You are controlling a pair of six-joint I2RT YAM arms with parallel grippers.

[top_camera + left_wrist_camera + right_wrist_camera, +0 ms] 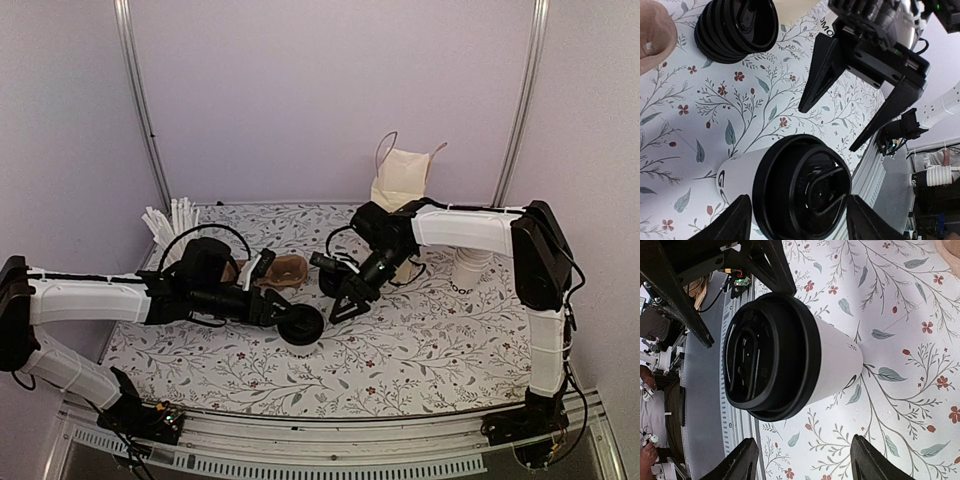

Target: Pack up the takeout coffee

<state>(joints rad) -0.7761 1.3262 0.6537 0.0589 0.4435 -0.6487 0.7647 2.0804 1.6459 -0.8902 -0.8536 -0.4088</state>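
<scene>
The takeout coffee [300,328] stands upright on the flowered table [420,340], near the front and about midway between the two arms, its black lid seated and its white wall showing dark lettering low down. We see the left gripper [797,196] reaching in from the side with its jaws spread on either side of the lid. They flank the cup rather than clamp it, and we judge nothing is held. That straddling pose would suit a side grasp that keeps the cup level and the lid on. The right gripper [804,438] faces the cup from the opposite side, equally unclenched, with only bare tablecloth between its fingers and the cup just beyond their tips. We take it to be free to steady the cup or to tend the bag. The cream paper bag [403,178], the likely destination, stands on the table, well apart from the cup, so the packing is not yet done. A stack of black lids [737,27] sits just behind the coffee. A stack of lidless white cups [466,272] waits under the right arm, and stir sticks [172,222] fan out at the far left. All of these are supplies kept to the sides or farther back, leaving the front middle for the work.
</scene>
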